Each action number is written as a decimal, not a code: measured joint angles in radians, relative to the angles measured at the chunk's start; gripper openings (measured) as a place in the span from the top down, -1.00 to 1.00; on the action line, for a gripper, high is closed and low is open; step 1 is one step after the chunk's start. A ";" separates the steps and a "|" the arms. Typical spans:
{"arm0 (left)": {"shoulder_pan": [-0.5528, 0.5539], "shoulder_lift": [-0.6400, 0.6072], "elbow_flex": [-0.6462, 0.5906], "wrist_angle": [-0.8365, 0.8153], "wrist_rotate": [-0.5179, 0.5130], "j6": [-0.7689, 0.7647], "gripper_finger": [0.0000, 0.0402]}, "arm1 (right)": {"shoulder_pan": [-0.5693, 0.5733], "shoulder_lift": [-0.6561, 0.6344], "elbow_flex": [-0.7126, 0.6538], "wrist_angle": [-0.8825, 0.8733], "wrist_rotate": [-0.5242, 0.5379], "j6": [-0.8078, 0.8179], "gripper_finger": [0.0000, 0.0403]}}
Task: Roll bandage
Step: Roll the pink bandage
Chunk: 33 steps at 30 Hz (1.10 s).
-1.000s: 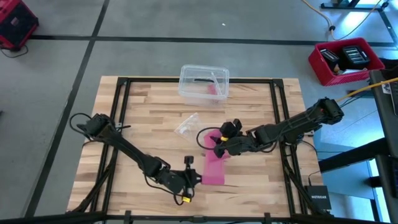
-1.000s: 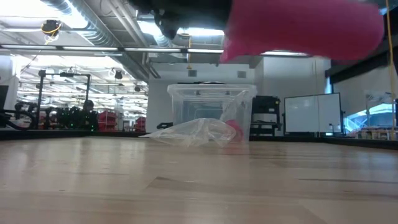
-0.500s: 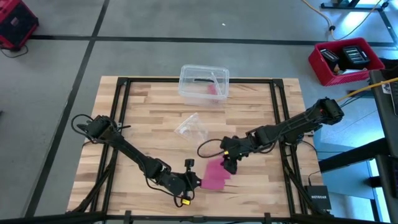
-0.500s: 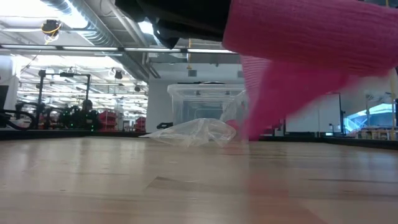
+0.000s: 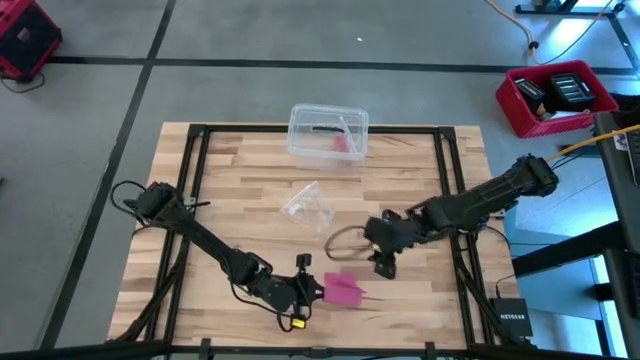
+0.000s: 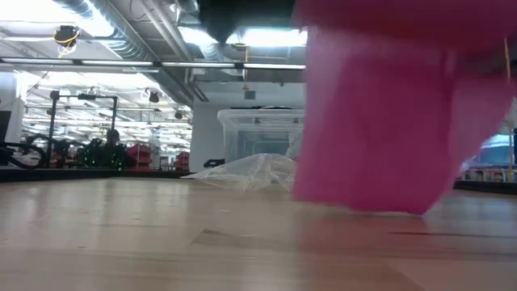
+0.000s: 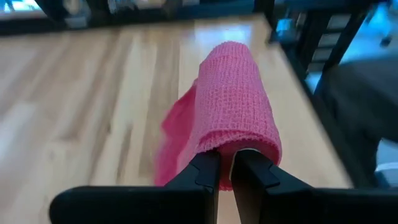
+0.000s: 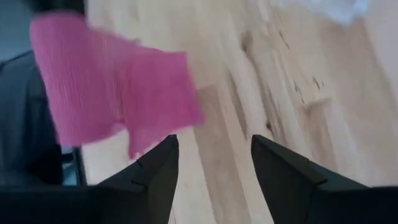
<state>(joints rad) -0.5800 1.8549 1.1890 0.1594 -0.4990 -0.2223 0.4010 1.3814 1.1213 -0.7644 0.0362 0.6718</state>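
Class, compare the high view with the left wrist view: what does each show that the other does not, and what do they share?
Only the high view shows the clear plastic box, the plastic wrapper, the red crate on the floor and the right gripper, fingers open and empty. Only the left wrist view shows close up how the left gripper has its fingers shut on the end of the roll, a loose tail hanging beside it. Both show the pink bandage and the wooden table.
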 joint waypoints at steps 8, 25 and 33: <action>0.012 -0.148 0.041 0.011 -0.008 0.136 0.89 | 0.334 -0.072 -0.002 0.069 0.537 -0.022 -0.02; 0.056 -0.196 0.042 0.081 -0.020 0.157 0.89 | 0.563 0.211 -0.004 0.069 0.840 0.170 -0.02; 0.050 -0.220 0.042 0.099 -0.020 0.152 0.89 | 0.663 0.148 -0.176 0.102 1.081 0.353 -0.02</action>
<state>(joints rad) -0.5301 1.6352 1.2308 0.2587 -0.5194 -0.0708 1.0636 1.5293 0.9454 -0.6626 1.1175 1.0251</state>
